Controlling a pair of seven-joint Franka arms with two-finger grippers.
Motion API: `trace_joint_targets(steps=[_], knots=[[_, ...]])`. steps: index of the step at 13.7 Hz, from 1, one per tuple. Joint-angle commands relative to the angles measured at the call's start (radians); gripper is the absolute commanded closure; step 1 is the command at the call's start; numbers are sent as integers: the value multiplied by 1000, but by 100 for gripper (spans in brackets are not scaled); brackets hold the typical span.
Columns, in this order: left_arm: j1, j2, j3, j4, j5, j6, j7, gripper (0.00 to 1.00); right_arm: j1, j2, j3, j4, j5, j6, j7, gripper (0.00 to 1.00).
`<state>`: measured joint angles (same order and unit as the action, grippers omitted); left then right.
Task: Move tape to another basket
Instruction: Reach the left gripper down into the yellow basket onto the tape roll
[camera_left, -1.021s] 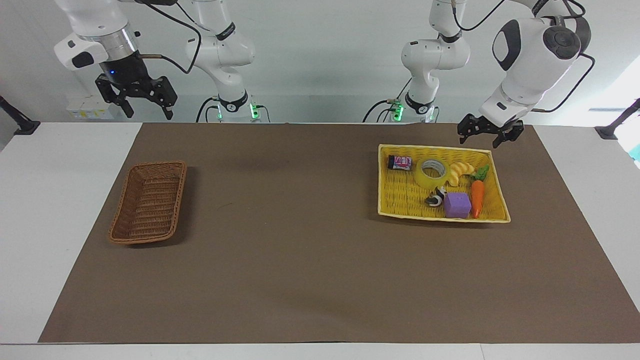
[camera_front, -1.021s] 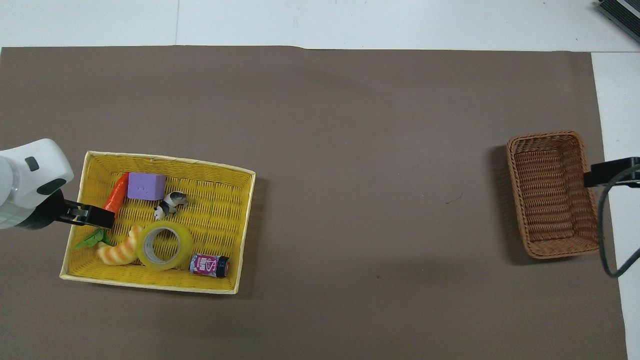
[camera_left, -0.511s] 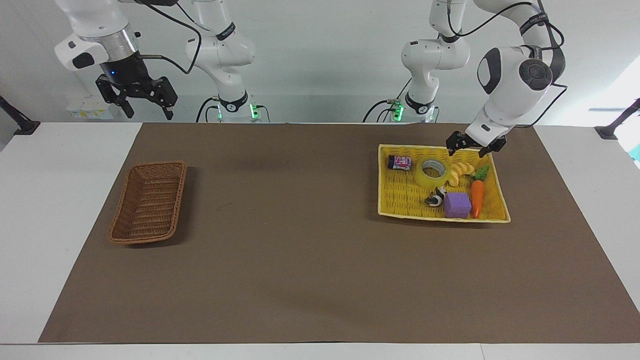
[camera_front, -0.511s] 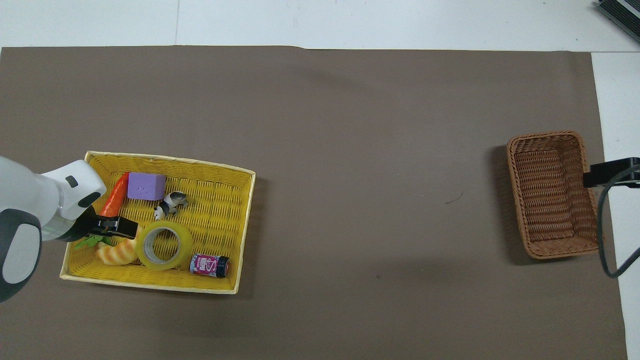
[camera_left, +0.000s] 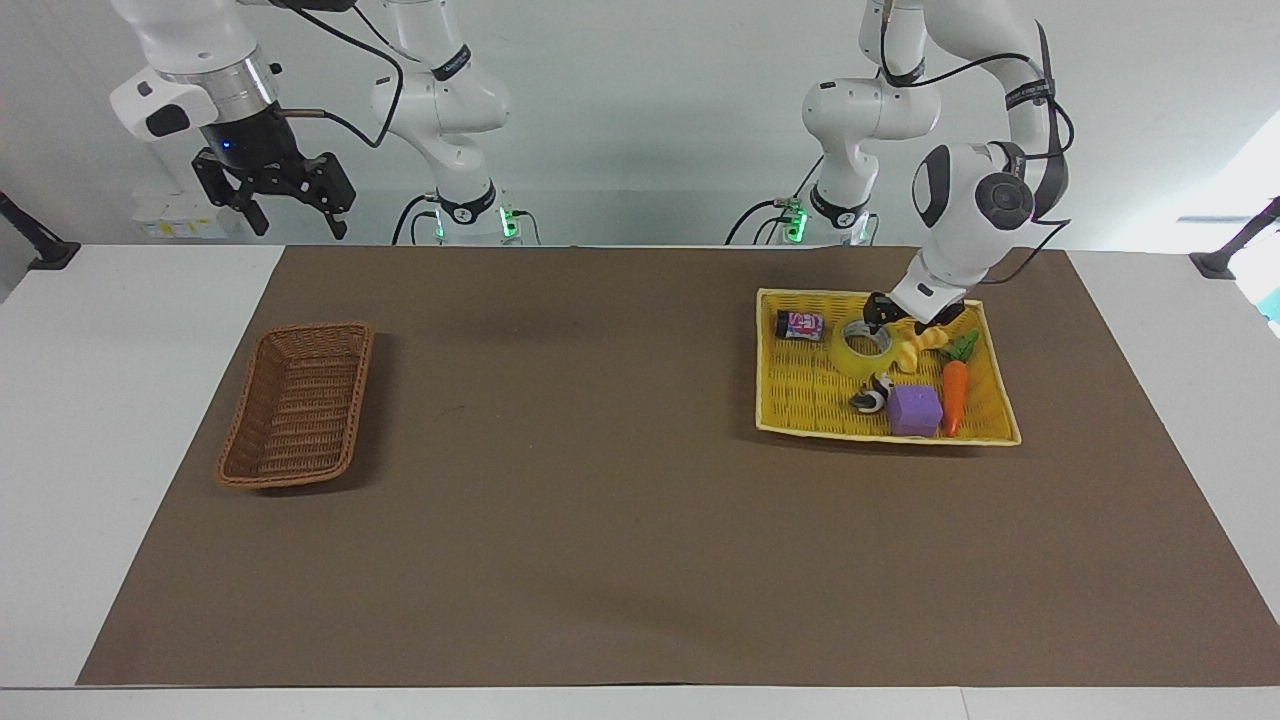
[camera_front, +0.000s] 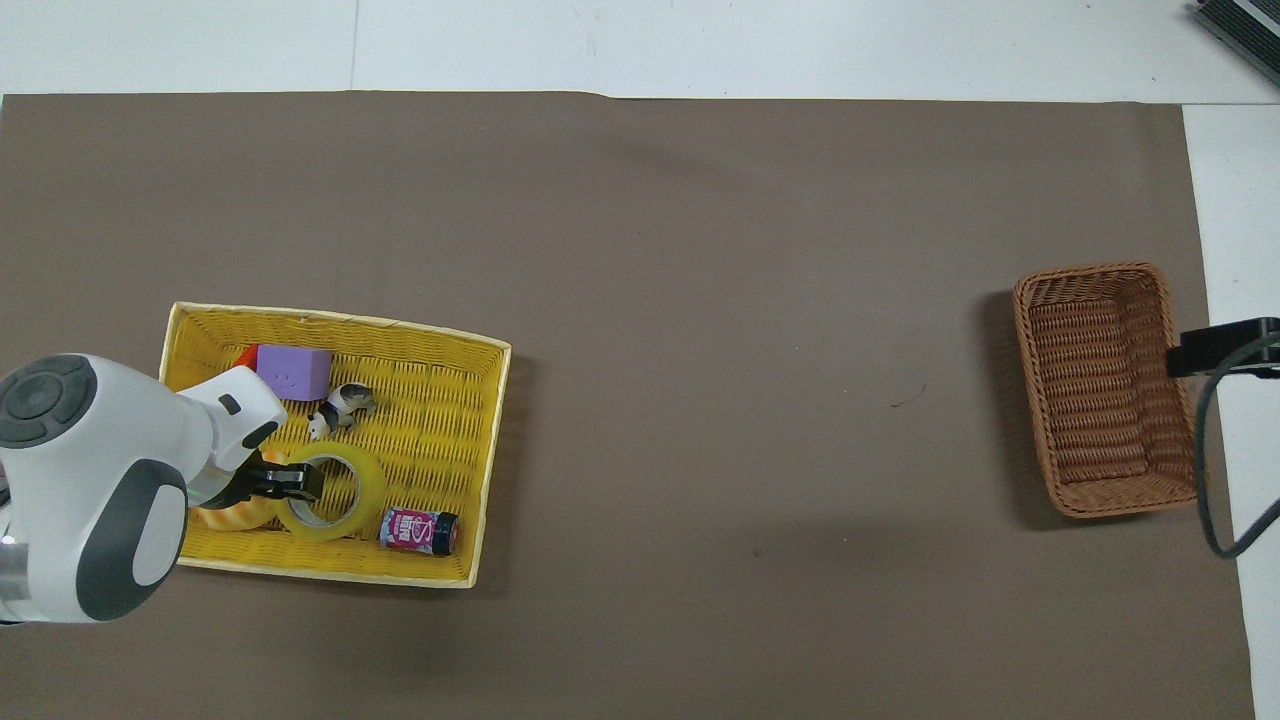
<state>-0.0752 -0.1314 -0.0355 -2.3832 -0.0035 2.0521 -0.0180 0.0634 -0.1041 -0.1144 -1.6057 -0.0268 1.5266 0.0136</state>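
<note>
The tape (camera_left: 858, 362), a yellow translucent roll with a pale core, lies flat in the yellow basket (camera_left: 800, 425) at the left arm's end of the table. In the overhead view the tape (camera_front: 370, 490) lies between a croissant toy and a small can. My left gripper (camera_left: 905, 318) is down at the roll's rim on the croissant side, its tip over the roll's hole (camera_front: 290, 482). The brown wicker basket (camera_left: 297, 405) stands empty at the right arm's end (camera_front: 1105, 385). My right gripper (camera_left: 290, 215) waits open, high over the brown basket's end of the table.
The yellow basket also holds a croissant toy (camera_left: 918, 345) touching the tape, a carrot (camera_left: 955, 395), a purple cube (camera_left: 914, 410), a black-and-white figurine (camera_left: 872, 395) and a small can (camera_left: 800, 325). A brown mat (camera_left: 600, 500) covers the table between the two baskets.
My left arm has swung in from the yellow basket's outer corner and come down onto the tape's rim. The right arm has stayed in place.
</note>
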Motion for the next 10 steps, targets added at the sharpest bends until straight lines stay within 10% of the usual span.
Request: trace_joint_targets(steps=[1,4,6,8,10], knots=[[-15,-17,11,-77,2,75,-14,34,1,-29,-1,-33,-10,-5,-26,0],[-24,-11,11,-126,2,132,-13,39,1,-29,-1,-33,-10,-5,-27,0],[-28,4,11,-163,2,195,-13,59,1,-29,1,-33,-10,-5,-26,0],[-28,13,11,-165,2,208,0,100,1,-31,-1,-33,-10,-5,-26,0],[-25,28,13,-137,2,197,4,100,1,-32,-1,-36,-10,-10,-26,0]])
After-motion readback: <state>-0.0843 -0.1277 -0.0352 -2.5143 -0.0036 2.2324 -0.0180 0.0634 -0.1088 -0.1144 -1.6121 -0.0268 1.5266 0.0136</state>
